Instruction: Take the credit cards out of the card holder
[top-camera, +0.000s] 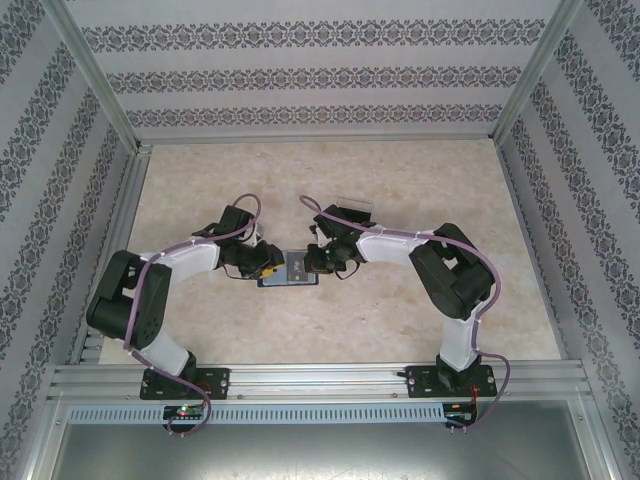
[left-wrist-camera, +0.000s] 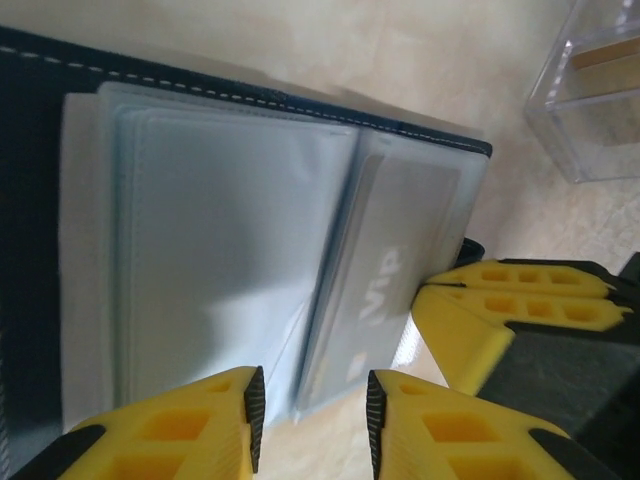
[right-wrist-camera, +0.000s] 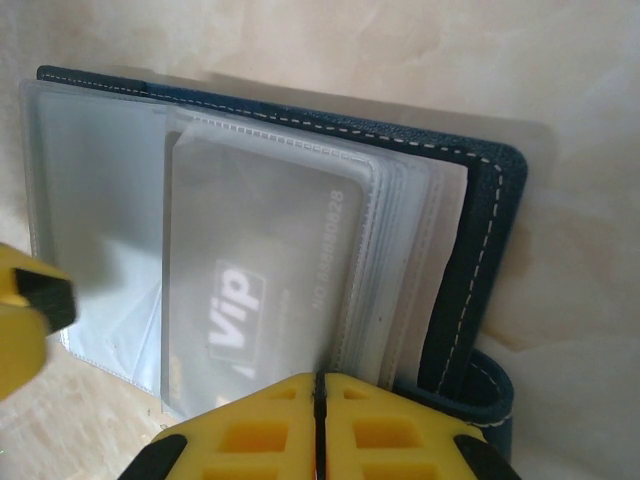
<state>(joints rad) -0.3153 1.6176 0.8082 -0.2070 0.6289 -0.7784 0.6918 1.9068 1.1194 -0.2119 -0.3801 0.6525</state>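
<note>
Holder (right-wrist-camera: 480, 220) lies open – right gripper (right-wrist-camera: 318, 385) clenched at the edge of the Vip card (right-wrist-camera: 260, 280), left gripper (left-wrist-camera: 308, 405) parted astride the sleeves (left-wrist-camera: 230, 250) – next, I'd say, slide that card free.

Card holder (top-camera: 290, 270) lying open on the table (top-camera: 400, 320), between the two grippers.

The left gripper (top-camera: 268, 262) sits at the holder's left edge and the right gripper (top-camera: 315, 262) at its right edge, facing each other across it. A stack of sleeves (right-wrist-camera: 400, 200) lies on the holder's inner face, and a VIP card (right-wrist-camera: 260, 290) sits in the top sleeve on the right gripper's side. A clear plastic box (top-camera: 353, 208) stands on the table behind the right gripper, apart from the holder.
</note>
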